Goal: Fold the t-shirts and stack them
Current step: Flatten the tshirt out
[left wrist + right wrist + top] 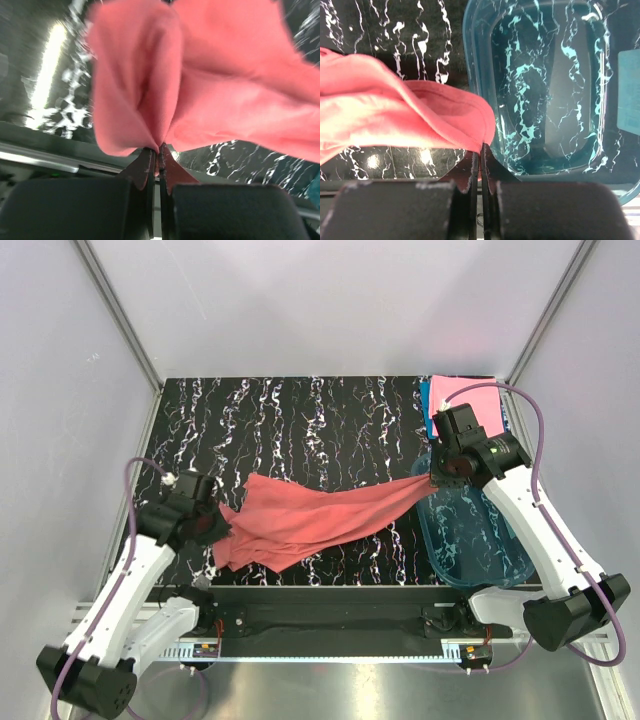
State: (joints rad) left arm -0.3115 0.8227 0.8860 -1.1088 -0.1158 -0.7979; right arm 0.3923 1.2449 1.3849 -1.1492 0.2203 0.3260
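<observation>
A salmon t-shirt (310,517) hangs stretched between my two grippers above the black marbled table. My left gripper (218,528) is shut on its left end; in the left wrist view the cloth (200,85) bunches up from the pinched fingertips (158,148). Over at the right, my right gripper (432,480) is shut on the other end, and the right wrist view shows a hemmed edge (445,120) clamped between its tips (481,147). A folded pink t-shirt (482,402) lies on a blue one (425,395) at the back right corner.
A clear blue plastic tub (470,540) stands empty at the right front, just under my right arm; the same tub (545,85) fills the right half of the right wrist view. Grey walls close in the table on three sides.
</observation>
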